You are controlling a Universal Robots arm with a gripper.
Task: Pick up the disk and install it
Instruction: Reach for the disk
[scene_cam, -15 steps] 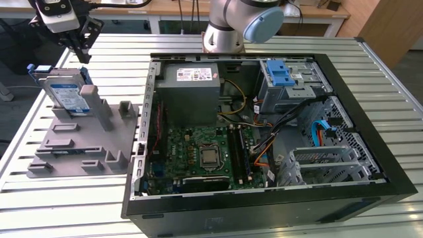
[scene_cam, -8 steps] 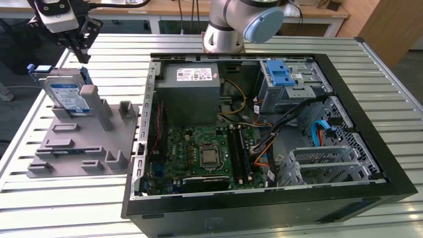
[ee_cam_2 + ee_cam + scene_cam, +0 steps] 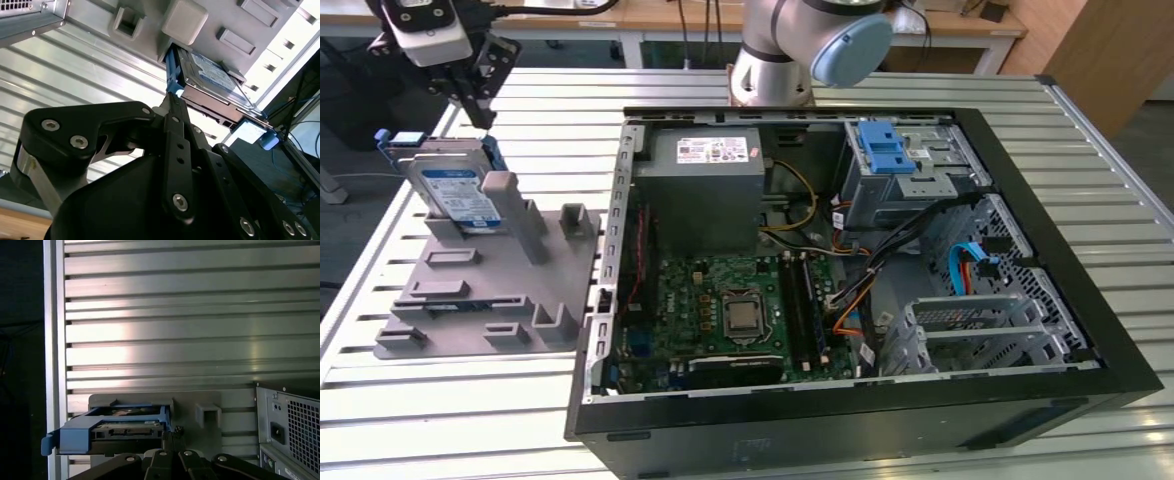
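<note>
Black PC case (image 3: 854, 428) sits nearest us, side off, on slatted alu bench (image 3: 454, 420). Beside it, toward exterior view's left, grey fixture (image 3: 467, 320) holds the disk (image 3: 454, 190) upright: silver body, blue bracket, white-&-blue label, print too small for us to read. Gripper (image 3: 478, 112) hangs just over disk's top edge; its fingers are pressed together. Bench slats show round the fixture.

Brushed, ribbed metal counter (image 3: 467, 420), shiny under the light. Matt grey plastic holder (image 3: 494, 300). Disk (image 3: 454, 195): silver-grey metal, glossy paper label, smooth blue plastic bracket (image 3: 80, 435). Computer case (image 3: 1081, 250): matt black outside, bare perforated metal inside.
</note>
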